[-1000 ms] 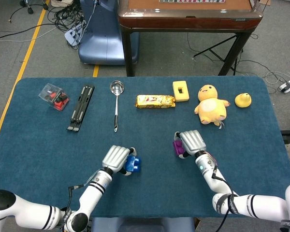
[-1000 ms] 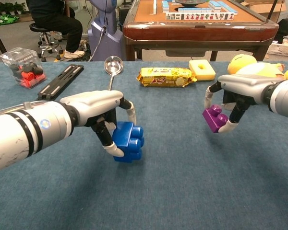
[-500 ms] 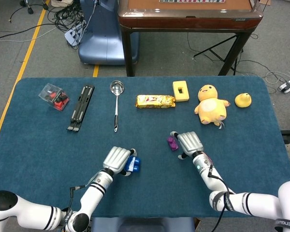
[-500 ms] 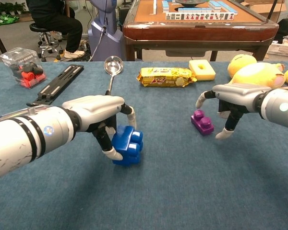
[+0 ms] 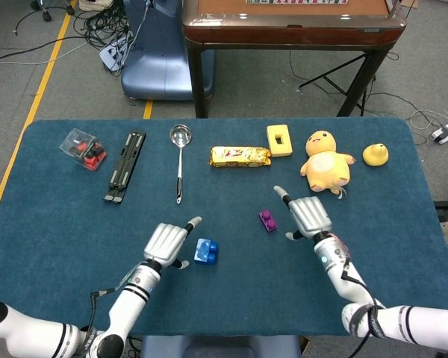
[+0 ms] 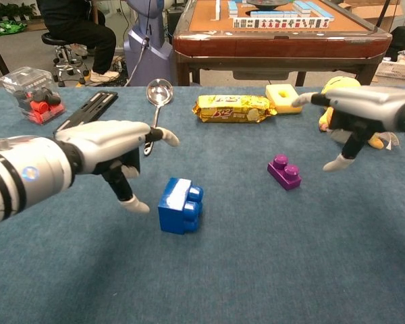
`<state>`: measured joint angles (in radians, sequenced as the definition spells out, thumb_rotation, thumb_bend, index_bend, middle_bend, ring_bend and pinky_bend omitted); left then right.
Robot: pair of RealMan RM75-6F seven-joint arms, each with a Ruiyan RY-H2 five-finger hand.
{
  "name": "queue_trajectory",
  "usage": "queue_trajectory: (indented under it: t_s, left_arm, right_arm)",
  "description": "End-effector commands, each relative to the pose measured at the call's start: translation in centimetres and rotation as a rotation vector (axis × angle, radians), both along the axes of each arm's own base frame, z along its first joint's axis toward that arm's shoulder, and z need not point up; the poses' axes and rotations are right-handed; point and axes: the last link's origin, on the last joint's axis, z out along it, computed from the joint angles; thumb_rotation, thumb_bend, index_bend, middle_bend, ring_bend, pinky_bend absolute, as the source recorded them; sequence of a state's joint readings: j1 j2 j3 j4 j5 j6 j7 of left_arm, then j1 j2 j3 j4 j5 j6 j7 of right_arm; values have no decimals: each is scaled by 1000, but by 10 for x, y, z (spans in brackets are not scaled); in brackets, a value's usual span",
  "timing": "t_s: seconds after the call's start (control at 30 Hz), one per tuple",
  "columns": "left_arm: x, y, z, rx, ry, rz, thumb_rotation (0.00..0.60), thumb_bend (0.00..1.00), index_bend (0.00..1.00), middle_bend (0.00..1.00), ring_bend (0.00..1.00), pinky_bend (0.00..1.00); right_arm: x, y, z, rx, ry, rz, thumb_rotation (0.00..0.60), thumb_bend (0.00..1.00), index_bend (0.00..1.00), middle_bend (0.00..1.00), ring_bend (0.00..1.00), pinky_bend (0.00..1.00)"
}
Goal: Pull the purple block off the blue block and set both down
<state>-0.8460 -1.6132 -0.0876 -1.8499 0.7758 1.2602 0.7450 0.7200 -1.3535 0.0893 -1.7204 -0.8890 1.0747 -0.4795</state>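
- Resting apart on the blue felt table (image 6: 256, 270): a studded plastic blue block (image 6: 179, 205) and a smaller purple block (image 6: 284, 171).
- Left hand (image 6: 111, 150) spread, empty, just beside the blue block.
- Right hand (image 6: 354, 111) spread, empty, near the purple one.

Head view looked steeply down from above, covering whole table (image 5: 52, 224); chest view sat low, near, facing forward. Both shared table centre.

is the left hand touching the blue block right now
Apart. The chest view shows bare blue cloth between the left hand and the blue block.
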Motion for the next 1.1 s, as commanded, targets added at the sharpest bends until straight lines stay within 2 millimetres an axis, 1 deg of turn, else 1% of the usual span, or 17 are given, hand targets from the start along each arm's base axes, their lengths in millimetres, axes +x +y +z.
queue_trajectory:
  t_s: [0.03, 0.07, 0.1, 0.13, 0.17, 0.2, 0.23, 0.37, 0.43, 0.5, 0.6, 0.7, 0.77, 0.93, 1.1]
  left_arm:
    - [-21, -3, 32, 112, -25, 2, 600, 0, 185, 944, 864, 1000]
    - [-27, -4, 40, 147, -27, -1, 600, 0, 202, 904, 831, 1000]
    - [-37, -5, 50, 192, -25, -2, 600, 0, 208, 869, 804, 1000]
    - [-45, -6, 58, 222, -21, -1, 600, 0, 209, 827, 774, 998]
    - [-53, -7, 66, 250, -15, 3, 600, 0, 209, 782, 749, 989]
    - [-63, -9, 77, 284, -4, 12, 600, 0, 208, 716, 710, 961]
    - [-71, -11, 85, 308, 8, 18, 600, 0, 208, 681, 684, 937]
    - [-105, -19, 117, 428, 109, 18, 600, 0, 222, 506, 484, 764]
    - [-121, -25, 130, 493, 148, 6, 600, 0, 232, 452, 435, 703]
    - [-127, -28, 136, 518, 151, 1, 600, 0, 241, 423, 410, 662]
    - [-153, -41, 161, 594, 158, 35, 600, 0, 246, 416, 406, 648]
    - [-170, -52, 176, 616, 188, 45, 600, 0, 245, 414, 375, 620]
    - [-177, -59, 184, 622, 207, 55, 600, 0, 238, 408, 354, 602]
    - [-191, -76, 202, 643, 188, 107, 600, 0, 229, 405, 349, 593]
    - [-202, -91, 208, 647, 195, 138, 600, 0, 223, 405, 349, 593]
  right_arm:
    - [-12, 16, 35, -32, 12, 24, 600, 0, 111, 768, 815, 998]
    - [-16, 20, 42, -24, 8, 25, 600, 0, 111, 719, 767, 972]
    - [-21, 24, 52, -23, 1, 29, 600, 0, 111, 646, 691, 909]
    - [-26, 27, 59, -33, -3, 34, 600, 0, 111, 602, 645, 857]
    - [-31, 31, 66, -50, -3, 42, 600, 0, 111, 547, 586, 771]
    - [-37, 36, 75, -74, -5, 53, 600, 0, 111, 515, 553, 721]
    - [-42, 40, 80, -88, -11, 58, 600, 0, 111, 495, 532, 695]
    - [-63, 57, 94, -130, -31, 66, 600, 0, 112, 424, 447, 592]
    - [-74, 65, 100, -164, -14, 70, 600, 0, 112, 406, 420, 569]
    - [-78, 68, 102, -183, -8, 75, 600, 0, 112, 393, 403, 556]
    - [-90, 82, 113, -239, -9, 87, 600, 0, 136, 390, 398, 555]
    - [-98, 95, 122, -259, -1, 88, 600, 0, 150, 388, 393, 555]
    - [-102, 102, 127, -273, 7, 79, 600, 0, 150, 385, 388, 555]
    - [-113, 123, 138, -319, 8, 42, 600, 0, 150, 385, 388, 555]
    - [-117, 134, 145, -353, -5, 11, 600, 0, 151, 385, 388, 555]
